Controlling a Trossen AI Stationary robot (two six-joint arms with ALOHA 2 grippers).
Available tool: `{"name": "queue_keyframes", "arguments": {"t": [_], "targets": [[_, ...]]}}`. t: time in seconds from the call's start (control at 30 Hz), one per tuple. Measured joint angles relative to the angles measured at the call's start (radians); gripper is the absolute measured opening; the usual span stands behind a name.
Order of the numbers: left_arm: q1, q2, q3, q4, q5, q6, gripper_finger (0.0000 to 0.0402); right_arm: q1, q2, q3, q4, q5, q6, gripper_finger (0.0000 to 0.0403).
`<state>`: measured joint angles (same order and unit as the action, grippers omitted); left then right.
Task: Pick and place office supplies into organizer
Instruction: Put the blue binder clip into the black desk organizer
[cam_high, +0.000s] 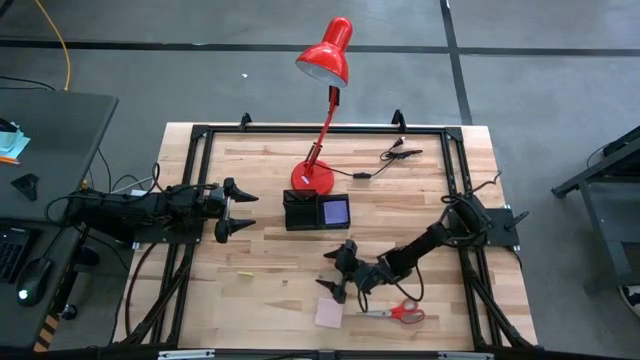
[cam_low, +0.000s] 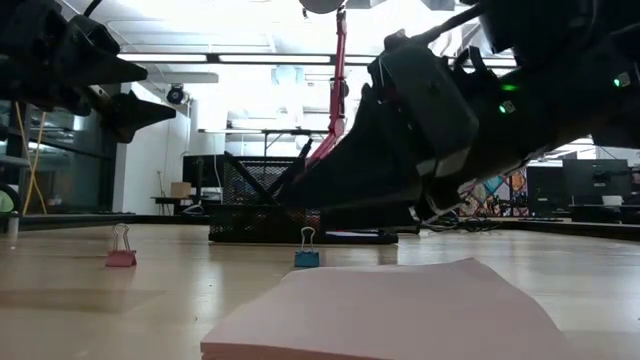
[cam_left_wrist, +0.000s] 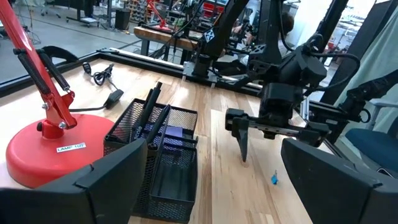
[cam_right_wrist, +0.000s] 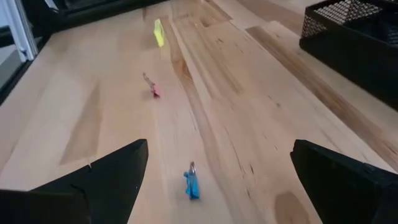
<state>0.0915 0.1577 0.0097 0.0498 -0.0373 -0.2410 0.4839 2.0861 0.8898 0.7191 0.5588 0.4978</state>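
At the lower centre of the overhead frame, a pale pink square sticky-note pad (cam_high: 328, 313) lies on the wooden table (cam_high: 260, 300), with small red-handled scissors (cam_high: 400, 313) just to its right. Directly above the pad, the right gripper (cam_high: 337, 272) hovers with fingers spread wide, holding nothing. Farther up, at centre frame, the black mesh desk organizer (cam_high: 301, 211) holds black pens (cam_left_wrist: 154, 114) and a purple sticky-note pad (cam_high: 335, 211). At mid left, the left gripper (cam_high: 238, 213) waits, jaws wide, beside the organizer.
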Motion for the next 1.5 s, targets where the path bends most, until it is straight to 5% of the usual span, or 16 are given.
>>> {"name": "queue_keyframes", "arguments": {"t": [0.83, 1.5], "targets": [[0.0, 0.0, 0.0, 0.0, 0.0, 0.0, 0.0358, 0.001, 0.0, 0.0, -0.095, -0.017, 0.081, 0.0311], [0.0, 0.0, 0.0, 0.0, 0.0, 0.0, 0.0358, 0.001, 0.0, 0.055, -0.184, -0.054, 0.05, 0.0309]]}}
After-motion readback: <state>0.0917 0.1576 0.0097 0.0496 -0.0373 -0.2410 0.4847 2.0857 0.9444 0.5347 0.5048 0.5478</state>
